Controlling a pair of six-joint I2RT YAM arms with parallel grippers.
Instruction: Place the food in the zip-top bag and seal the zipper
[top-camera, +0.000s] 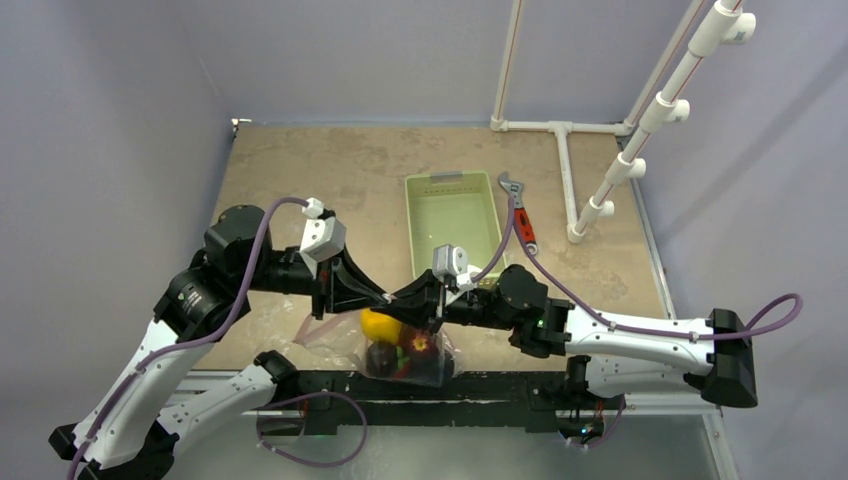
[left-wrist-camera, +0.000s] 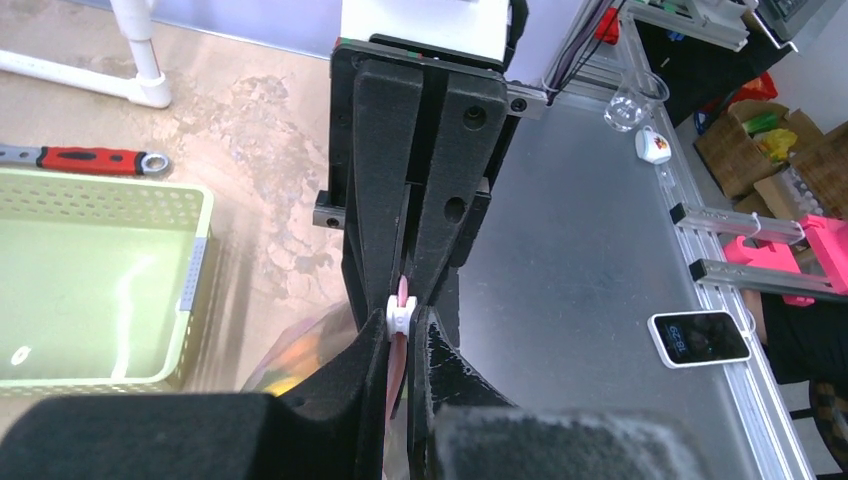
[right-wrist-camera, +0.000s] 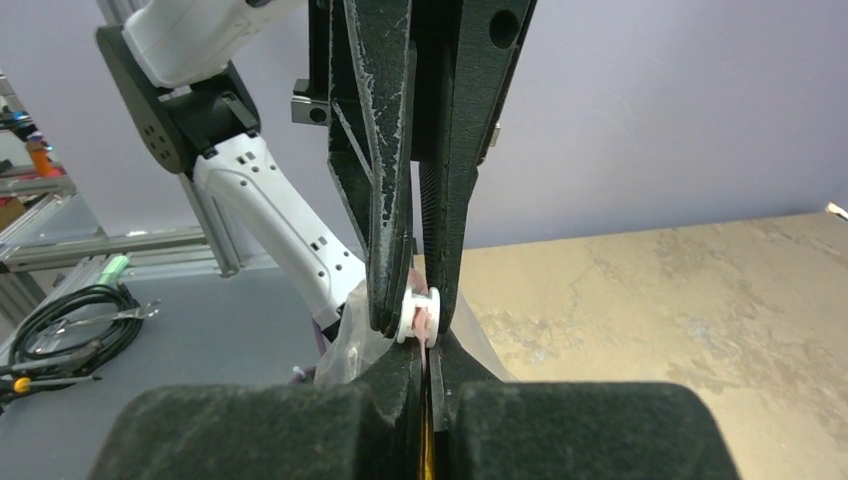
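Observation:
The clear zip-top bag (top-camera: 335, 330) hangs at the table's near edge between the two arms. Inside it are a yellow pepper (top-camera: 380, 323) and dark red and purple food (top-camera: 410, 352). My left gripper (top-camera: 384, 298) and right gripper (top-camera: 402, 298) meet tip to tip on the pink zipper (left-wrist-camera: 402, 292) at the bag's mouth. In the left wrist view my left gripper (left-wrist-camera: 400, 325) is shut on the white slider (left-wrist-camera: 398, 314). In the right wrist view my right gripper (right-wrist-camera: 427, 345) is shut on the pink strip just below the slider (right-wrist-camera: 415, 312).
The light green basket (top-camera: 411, 230) stands behind the grippers, and nothing shows inside it. A red-handled wrench (top-camera: 519, 218) lies to its right. A white pipe frame (top-camera: 565, 160) stands at the back right. A phone (left-wrist-camera: 698, 337) lies on the metal bench beyond the table's edge.

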